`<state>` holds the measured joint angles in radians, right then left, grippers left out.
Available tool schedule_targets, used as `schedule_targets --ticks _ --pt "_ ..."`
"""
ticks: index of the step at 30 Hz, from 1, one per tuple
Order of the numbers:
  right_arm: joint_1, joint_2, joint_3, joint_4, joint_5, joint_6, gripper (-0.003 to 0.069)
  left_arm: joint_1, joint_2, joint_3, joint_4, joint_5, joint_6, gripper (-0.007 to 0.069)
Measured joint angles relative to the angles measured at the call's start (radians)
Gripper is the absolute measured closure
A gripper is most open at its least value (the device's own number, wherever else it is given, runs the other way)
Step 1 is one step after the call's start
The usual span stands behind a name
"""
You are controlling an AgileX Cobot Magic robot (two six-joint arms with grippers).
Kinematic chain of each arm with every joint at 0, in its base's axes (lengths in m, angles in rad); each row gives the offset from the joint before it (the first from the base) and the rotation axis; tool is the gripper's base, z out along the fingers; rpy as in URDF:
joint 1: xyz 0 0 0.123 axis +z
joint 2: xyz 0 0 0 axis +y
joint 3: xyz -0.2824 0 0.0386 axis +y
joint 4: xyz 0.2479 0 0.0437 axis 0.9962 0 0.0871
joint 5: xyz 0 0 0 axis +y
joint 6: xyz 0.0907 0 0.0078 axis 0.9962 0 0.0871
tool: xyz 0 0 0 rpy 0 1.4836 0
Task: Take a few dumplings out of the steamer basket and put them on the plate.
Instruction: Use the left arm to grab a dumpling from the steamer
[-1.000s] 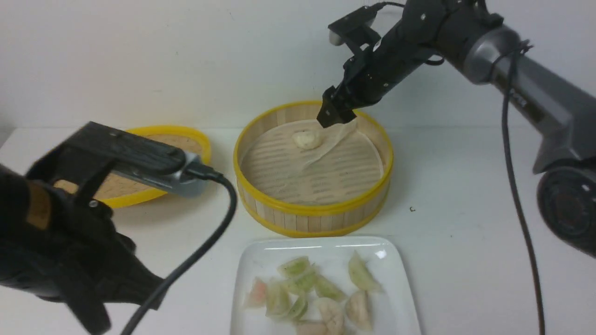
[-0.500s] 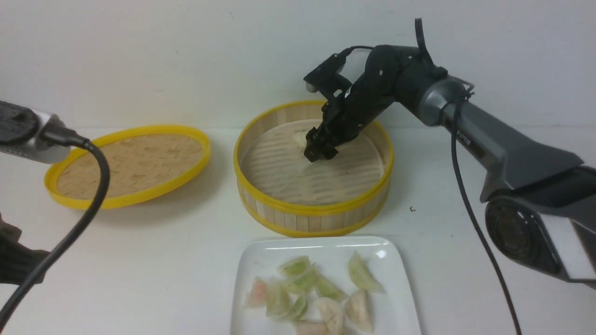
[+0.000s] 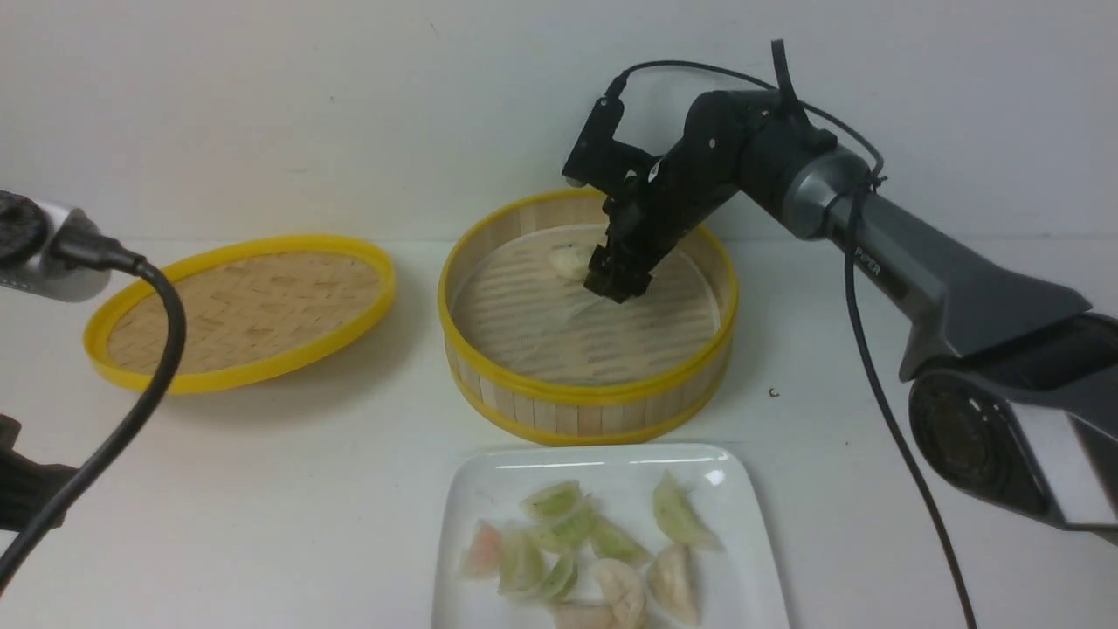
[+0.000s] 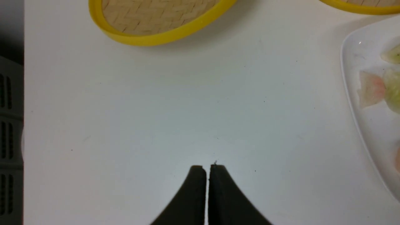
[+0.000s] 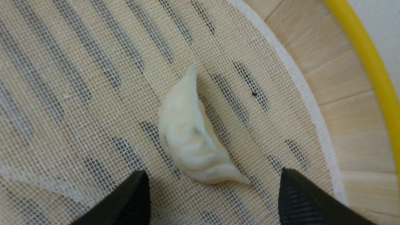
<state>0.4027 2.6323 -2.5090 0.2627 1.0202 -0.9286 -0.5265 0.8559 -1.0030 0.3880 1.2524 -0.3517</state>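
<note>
White wall (image 3: 349,105) across the whole upper part of the front view: matte, bare, just a faint mark (image 3: 434,26) up near the top edge. It drops to a white desk (image 3: 873,454), and the two meet along a soft horizontal line a little above mid-frame. Light is even and diffuse, and the shadows on the desk are grey and soft-edged. A tiny dark speck (image 3: 774,392) lies right of centre. In the left wrist view the desk runs pale and smooth, peppered with fine specks. At the far left of the frame it ends in a straight edge, with a dark strip and a grey slotted panel (image 4: 11,131) beyond.
</note>
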Motion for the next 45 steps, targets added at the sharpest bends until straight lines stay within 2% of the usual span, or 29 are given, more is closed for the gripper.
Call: schedule_targets --ticks 4,7,10,11,13,14,15,21,28,30,32,33,35,36,37,40,41,42,45 --pt "-0.001 0.000 0.000 0.008 -0.003 -0.020 0.0171 0.000 0.000 0.000 0.005 0.000 0.001 0.0631" --pt "-0.005 0.007 0.000 0.031 -0.004 -0.023 0.0237 0.000 0.000 0.000 0.011 0.000 0.001 0.0631" --pt "-0.005 0.008 -0.001 0.038 -0.002 -0.025 0.0354 0.000 0.000 0.000 0.021 0.000 0.001 0.0631" --pt "-0.005 0.008 -0.001 0.037 -0.002 -0.026 0.0453 0.000 0.000 0.000 0.024 0.000 0.001 0.0631" --pt "-0.006 0.008 -0.001 0.036 0.007 -0.022 0.0578 0.000 0.000 0.000 0.027 0.000 0.001 0.0631" --pt "-0.006 0.008 -0.001 0.036 0.009 -0.022 0.0578 0.000 0.000 0.000 0.027 0.000 0.001 0.0631" --pt "-0.006 0.002 -0.001 0.036 0.044 -0.013 0.0638 0.000 0.000 0.000 0.027 0.000 0.001 0.0631" --pt "-0.006 -0.067 -0.033 0.058 0.181 0.045 0.0671 0.000 0.000 0.000 0.028 0.000 0.008 0.0631" --pt "-0.005 -0.108 -0.064 0.084 0.198 0.136 0.0668 0.000 0.000 0.000 0.028 0.000 0.008 0.0631" --pt "-0.003 -0.083 -0.064 0.091 0.156 0.144 0.0637 0.000 0.000 0.000 0.028 0.000 0.008 0.0631" --pt "-0.003 -0.060 -0.064 0.092 0.122 0.145 0.0589 0.000 0.000 0.000 0.028 0.000 0.008 0.0631" --pt "-0.003 -0.042 -0.063 0.094 0.109 0.142 0.0538 0.000 0.000 0.000 0.028 0.000 0.008 0.0631" --pt "-0.003 -0.034 -0.063 0.095 0.108 0.137 0.0505 0.000 0.000 0.000 0.028 0.000 0.008 0.0631" --pt "-0.003 -0.019 -0.063 0.096 0.108 0.123 0.0433 0.000 0.000 0.000 0.029 0.000 0.008 0.0631" --pt "-0.003 -0.016 -0.063 0.097 0.108 0.118 0.0415 0.000 0.000 0.001 0.029 0.000 0.008 0.0631" --pt "-0.003 0.008 -0.062 0.118 0.098 0.058 0.0265 0.000 0.000 0.012 0.045 0.001 0.008 0.0631" --pt "-0.003 0.009 -0.062 0.118 0.096 0.054 0.0259 0.000 0.000 0.012 0.045 0.001 0.008 0.0631" --pt "-0.003 0.021 -0.062 0.122 0.094 0.019 0.0212 0.000 0.000 0.021 0.057 0.001 0.008 0.0631" --pt "-0.003 0.041 -0.062 0.127 0.093 -0.019 0.0187 0.000 0.000 0.032 0.069 0.001 0.008 0.0631"
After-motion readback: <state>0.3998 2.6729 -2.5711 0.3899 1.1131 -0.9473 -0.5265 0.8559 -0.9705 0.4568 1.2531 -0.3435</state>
